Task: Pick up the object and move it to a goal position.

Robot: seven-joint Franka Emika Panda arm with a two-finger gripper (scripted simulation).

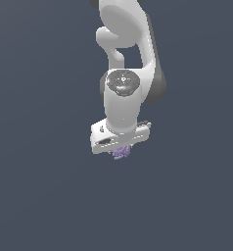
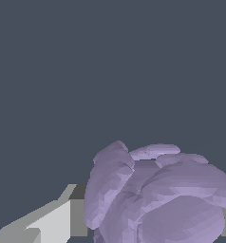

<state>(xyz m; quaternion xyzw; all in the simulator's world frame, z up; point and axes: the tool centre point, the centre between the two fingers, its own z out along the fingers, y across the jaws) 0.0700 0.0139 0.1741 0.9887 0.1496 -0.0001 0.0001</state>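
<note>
Transport looks like the step in hand, judging by how things sit: the pale-purple object (image 1: 121,152) shows just below centre of the exterior view, tucked directly under the white gripper (image 1: 120,151), with only its lumpy lower part peeking out beneath the flat hand body. The arm (image 1: 123,93) comes down from the top centre of that frame, so the fingers themselves are hidden behind the hand. In the wrist view the object (image 2: 157,199) fills the lower right of the frame, its rounded ridges and knobs very close to the lens, and one pale finger (image 2: 58,220) lies at the lower left, its dark inner face right against the blob's side; a sliver of what may be the other finger shows at the right edge. From that I judge the fingers to be clamped on the object, though the contact on the far side is barely visible. No surface, shadow or goal marker can be made out against the plain grey-blue background, so whether the object is lifted clear cannot be told. The next move calls for keeping a firm squeeze on an uneven shape while carrying it steadily toward the goal, which lies out of sight.
</note>
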